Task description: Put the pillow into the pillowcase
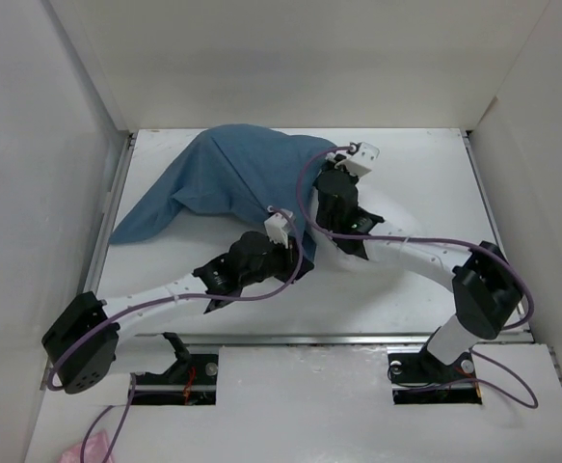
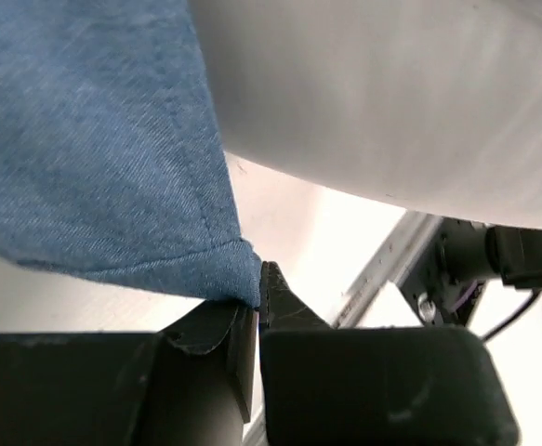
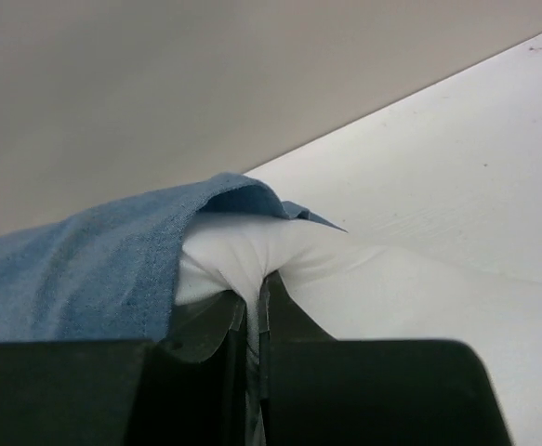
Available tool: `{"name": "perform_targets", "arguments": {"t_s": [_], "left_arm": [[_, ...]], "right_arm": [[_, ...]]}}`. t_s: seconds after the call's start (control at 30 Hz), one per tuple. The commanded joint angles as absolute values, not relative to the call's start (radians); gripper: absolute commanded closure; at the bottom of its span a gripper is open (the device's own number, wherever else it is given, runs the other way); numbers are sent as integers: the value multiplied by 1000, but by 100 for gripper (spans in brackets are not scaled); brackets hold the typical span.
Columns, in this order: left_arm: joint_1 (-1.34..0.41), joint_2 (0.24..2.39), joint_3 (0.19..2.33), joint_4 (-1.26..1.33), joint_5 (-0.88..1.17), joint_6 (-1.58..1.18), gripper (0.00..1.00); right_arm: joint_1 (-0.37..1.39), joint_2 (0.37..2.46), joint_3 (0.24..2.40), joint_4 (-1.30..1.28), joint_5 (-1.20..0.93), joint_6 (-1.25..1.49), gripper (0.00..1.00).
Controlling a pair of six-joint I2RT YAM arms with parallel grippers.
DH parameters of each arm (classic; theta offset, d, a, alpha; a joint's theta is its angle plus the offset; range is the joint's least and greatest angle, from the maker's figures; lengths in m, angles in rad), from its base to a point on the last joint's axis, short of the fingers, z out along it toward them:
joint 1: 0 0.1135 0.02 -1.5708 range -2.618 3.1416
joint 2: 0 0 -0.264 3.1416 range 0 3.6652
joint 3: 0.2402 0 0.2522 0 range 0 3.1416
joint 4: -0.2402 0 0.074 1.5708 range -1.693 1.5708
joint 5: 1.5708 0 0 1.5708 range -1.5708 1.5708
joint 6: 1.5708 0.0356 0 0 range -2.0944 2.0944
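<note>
Looks like case [image 1: 232,174] only partly over pillow [image 3: 243,255], one end bare at its mouth; left claw [image 2: 257,302] clamped on case hem, right claw [image 3: 257,302] pinching pillow; much of it left to go in.

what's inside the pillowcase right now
The white pillow pokes out at the open end of the pillowcase. How far it reaches inside is hidden by the blue cloth.

Top external looks steeply down from behind the arms over the whole table [image 1: 358,301]. Wrist views hug the left end effector [image 2: 257,295] and right end effector [image 3: 254,299]. All share the pillowcase [image 1: 232,178]; both wrist views share the pillow [image 3: 243,255].
</note>
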State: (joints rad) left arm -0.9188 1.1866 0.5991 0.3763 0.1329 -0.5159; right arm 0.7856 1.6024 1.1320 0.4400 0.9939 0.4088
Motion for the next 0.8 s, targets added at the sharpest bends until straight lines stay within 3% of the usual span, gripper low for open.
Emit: {"name": "perform_targets", "arguments": {"t_s": [0.0,0.1,0.3,0.37,0.43,0.47,0.57,0.6,0.67,0.77], "left_arm": [[-960,1146,686,328,391,-506,100],[-960,1199,712,342,296,-517,100],[-960,1313,793,449,641,-494,100],[-969,1286,775,421,591,-494,100],[-969,1261,790,330,504,-494,100],[-969,1252,836,195,452,-471,77],[-969,1203,911,-11,277,-460,28],[-969,1187,920,-44,211,-460,0],[-969,1125,933,-96,155,-460,0],[-969,1053,956,-189,65,-480,0]], "right_arm": [[798,1592,1241,706,1157,479,100],[850,1592,1191,654,1109,500,100],[859,1612,1144,526,955,618,100],[859,1612,1144,482,905,618,100],[859,1586,1123,451,820,618,89],[859,1554,1108,408,786,618,70],[859,1499,1098,330,645,569,35],[859,1461,1107,251,611,546,19],[859,1425,1117,169,502,534,9],[859,1359,1117,54,437,534,5]]}}
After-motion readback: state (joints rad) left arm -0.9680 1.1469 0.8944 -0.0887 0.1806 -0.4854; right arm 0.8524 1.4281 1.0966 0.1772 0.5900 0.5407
